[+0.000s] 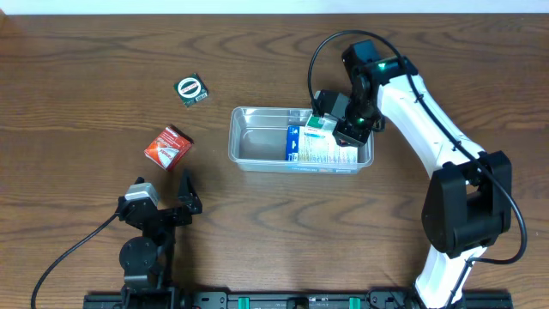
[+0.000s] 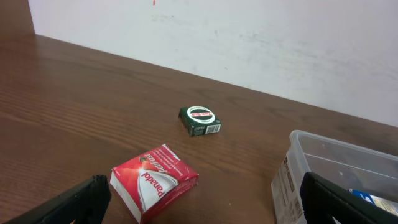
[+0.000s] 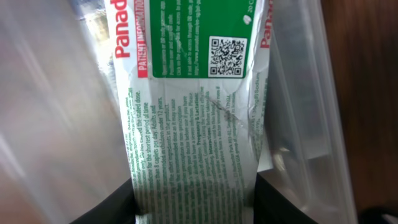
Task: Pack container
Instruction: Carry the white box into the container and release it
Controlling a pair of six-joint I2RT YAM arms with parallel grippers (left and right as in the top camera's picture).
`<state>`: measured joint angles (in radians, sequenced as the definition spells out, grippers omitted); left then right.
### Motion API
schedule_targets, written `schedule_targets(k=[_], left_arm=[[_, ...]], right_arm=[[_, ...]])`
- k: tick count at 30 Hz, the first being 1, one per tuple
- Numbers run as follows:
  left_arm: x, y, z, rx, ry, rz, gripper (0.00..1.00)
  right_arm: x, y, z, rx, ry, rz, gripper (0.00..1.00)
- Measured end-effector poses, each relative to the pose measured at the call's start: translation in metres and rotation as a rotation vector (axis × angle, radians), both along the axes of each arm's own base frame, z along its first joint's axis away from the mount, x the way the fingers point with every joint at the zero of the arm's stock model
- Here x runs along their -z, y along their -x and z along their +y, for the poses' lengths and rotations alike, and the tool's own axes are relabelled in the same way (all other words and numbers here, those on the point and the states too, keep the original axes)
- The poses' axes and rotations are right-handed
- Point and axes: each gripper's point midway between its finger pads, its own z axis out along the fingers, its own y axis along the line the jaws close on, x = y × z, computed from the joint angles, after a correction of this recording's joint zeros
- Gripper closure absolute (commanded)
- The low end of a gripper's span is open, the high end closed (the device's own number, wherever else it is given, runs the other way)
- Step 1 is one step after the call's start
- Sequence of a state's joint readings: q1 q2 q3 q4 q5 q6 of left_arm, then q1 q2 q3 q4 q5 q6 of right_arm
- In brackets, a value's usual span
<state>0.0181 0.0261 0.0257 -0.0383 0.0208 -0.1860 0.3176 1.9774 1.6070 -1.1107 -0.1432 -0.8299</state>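
The clear plastic container (image 1: 249, 137) stands mid-table and also shows at the right of the left wrist view (image 2: 329, 149). My right gripper (image 1: 341, 129) is part open around a green-and-white Panadol box (image 3: 193, 155) inside the container's right end, where boxes lie (image 1: 319, 148). My left gripper (image 1: 167, 206) is open and empty near the front left. A red Panadol box (image 1: 167, 146) lies just ahead of it, between its fingers in the left wrist view (image 2: 152, 180). A small dark green packet (image 1: 192, 89) lies farther back (image 2: 200, 120).
A white wall (image 2: 249, 37) runs along the table's far edge. Bare wooden table (image 1: 86, 103) spreads around the packets and left of the container.
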Motion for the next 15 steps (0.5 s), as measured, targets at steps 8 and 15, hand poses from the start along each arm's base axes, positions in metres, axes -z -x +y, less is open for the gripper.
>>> schedule_targets(k=[8, 15], left_arm=[[0.0, 0.0, 0.0, 0.0, 0.0, 0.0, 0.02], [0.0, 0.0, 0.0, 0.0, 0.0, 0.0, 0.02]], right_arm=[[0.01, -0.016, -0.002, -0.082, 0.022, -0.089, 0.42], [0.01, -0.02, -0.002, -0.104, 0.027, -0.111, 0.44]])
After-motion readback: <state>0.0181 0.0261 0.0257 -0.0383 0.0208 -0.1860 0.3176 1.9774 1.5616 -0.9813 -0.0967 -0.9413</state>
